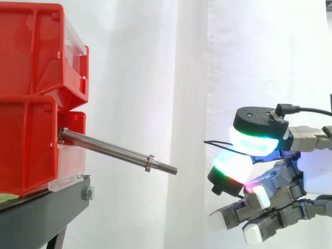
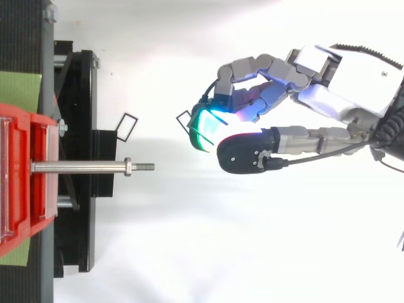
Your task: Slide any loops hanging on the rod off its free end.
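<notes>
Side view: the hand [image 1: 314, 174] hangs to the right of the rod [image 1: 111, 149], well apart from its threaded free end, with two glowing pads [image 1: 236, 166] pressed together on a thin black wire loop [image 1: 213, 141]. The loop juts left from between the pads, seen edge-on, level with the rod's far part and clear of it. The other fingers are curled below, their white tips pointing left. The rod sticks out from the lower of two stacked red bins [image 1: 31, 93] on a black stand [image 1: 41, 212], sloping slightly down to the right, with a nut [image 1: 149, 163] just short of its tip. A white curtain [image 1: 155, 78] hangs behind. From the top view, the loop [image 2: 184, 119] reads as a small black rectangle at the tips of the hand [image 2: 331, 91], to the right of the rod's end [image 2: 146, 167] and off its line. A second small black rectangle [image 2: 128, 127] sits just beside the stand [image 2: 82, 95], close to the nut; what it rests on cannot be told.
</notes>
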Controlling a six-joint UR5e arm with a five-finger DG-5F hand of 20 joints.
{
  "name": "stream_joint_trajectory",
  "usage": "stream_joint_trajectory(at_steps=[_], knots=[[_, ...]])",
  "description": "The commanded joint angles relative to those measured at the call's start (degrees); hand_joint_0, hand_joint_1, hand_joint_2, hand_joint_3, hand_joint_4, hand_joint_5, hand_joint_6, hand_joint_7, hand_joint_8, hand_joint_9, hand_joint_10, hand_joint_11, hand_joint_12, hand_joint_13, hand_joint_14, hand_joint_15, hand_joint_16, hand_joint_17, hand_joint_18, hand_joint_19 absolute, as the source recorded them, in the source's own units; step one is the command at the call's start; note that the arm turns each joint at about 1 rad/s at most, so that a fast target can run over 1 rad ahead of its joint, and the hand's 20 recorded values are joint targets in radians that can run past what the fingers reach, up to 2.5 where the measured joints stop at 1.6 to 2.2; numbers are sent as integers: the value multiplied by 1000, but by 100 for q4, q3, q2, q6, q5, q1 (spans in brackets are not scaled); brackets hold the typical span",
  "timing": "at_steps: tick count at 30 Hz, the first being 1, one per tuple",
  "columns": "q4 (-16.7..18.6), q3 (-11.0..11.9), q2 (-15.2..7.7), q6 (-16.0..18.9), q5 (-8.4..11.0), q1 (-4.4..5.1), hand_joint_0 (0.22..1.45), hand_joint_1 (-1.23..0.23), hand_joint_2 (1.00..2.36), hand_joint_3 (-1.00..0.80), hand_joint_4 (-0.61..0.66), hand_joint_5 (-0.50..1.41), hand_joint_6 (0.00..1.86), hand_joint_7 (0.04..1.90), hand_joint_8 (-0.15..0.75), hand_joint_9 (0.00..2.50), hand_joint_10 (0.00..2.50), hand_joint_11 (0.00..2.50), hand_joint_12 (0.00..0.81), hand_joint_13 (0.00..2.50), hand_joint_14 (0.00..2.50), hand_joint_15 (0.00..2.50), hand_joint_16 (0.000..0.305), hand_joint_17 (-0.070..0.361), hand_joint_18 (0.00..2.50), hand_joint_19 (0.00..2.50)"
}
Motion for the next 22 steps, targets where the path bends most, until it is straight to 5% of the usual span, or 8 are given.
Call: stream_joint_trajectory(at_steps=[1, 22], knots=[[8, 3, 0, 0, 5, 0, 601, -669, 1010, 34, 47, -143, 867, 1205, 364, 1109, 20, 792, 377, 678, 4, 126, 58, 131, 787, 359], [0, -6, 0, 0, -4, 0, 599, -670, 1011, 34, 39, -143, 866, 1190, 365, 1084, 19, 754, 375, 671, 5, 131, 58, 130, 779, 359]])
